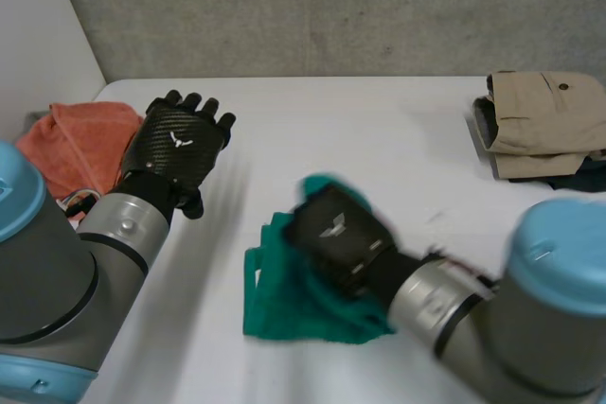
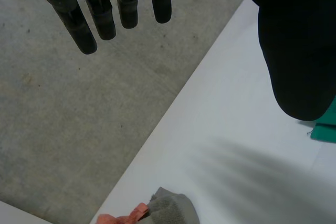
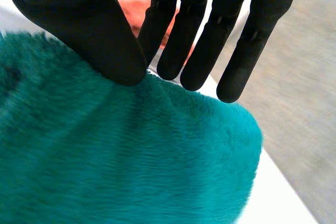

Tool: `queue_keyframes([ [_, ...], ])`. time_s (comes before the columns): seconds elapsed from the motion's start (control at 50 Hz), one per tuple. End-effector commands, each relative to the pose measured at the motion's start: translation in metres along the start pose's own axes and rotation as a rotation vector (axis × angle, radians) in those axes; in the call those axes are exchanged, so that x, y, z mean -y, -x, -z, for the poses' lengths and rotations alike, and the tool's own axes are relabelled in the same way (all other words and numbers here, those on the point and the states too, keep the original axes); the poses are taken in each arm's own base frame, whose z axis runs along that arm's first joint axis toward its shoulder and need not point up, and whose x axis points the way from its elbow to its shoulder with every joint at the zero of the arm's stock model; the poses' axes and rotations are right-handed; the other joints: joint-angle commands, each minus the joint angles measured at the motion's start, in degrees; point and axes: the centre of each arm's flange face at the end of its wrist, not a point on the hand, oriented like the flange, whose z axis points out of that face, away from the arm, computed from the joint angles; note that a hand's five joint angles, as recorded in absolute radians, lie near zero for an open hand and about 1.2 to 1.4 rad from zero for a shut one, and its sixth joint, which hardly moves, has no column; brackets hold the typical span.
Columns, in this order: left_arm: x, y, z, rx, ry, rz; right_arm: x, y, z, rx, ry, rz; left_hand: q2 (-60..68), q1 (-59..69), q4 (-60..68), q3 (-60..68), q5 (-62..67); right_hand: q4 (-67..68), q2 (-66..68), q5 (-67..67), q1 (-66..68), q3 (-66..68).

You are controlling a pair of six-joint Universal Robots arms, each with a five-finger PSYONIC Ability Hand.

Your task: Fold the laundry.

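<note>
No words, numbers or brand names can be read anywhere in the scene. The only marks are a small silver winged emblem (image 1: 178, 139) on the back of the left hand (image 1: 189, 166) and a similar one on the back of the right hand (image 1: 348, 251), neither carrying legible letters.

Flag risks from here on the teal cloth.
1. The right hand lies on the bunched teal fleece cloth with fingers straight, no clear pinch: it may slip.
2. The left hand is open above the white table, off the cloth: a one-handed fold could come out crooked.
</note>
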Motion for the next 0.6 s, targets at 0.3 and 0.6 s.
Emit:
queue_keyframes([
  [0.3, 0.002, 0.003, -0.003, 0.009, -0.011, 0.071, -0.012, -0.008, -0.034, -0.142, 0.062, -0.302, -1.68, -1.19, -1.56, -1.77, -2.75, -58.52, -57.49, -57.25, -53.17, -57.84],
  [0.6, 0.036, -0.068, 0.028, -0.210, -0.014, 0.424, -0.044, -0.047, 0.012, -0.244, 0.364, -0.434, -1.13, -0.64, -1.01, -1.22, -2.20, -58.52, -57.49, -57.25, -53.17, -57.84],
])
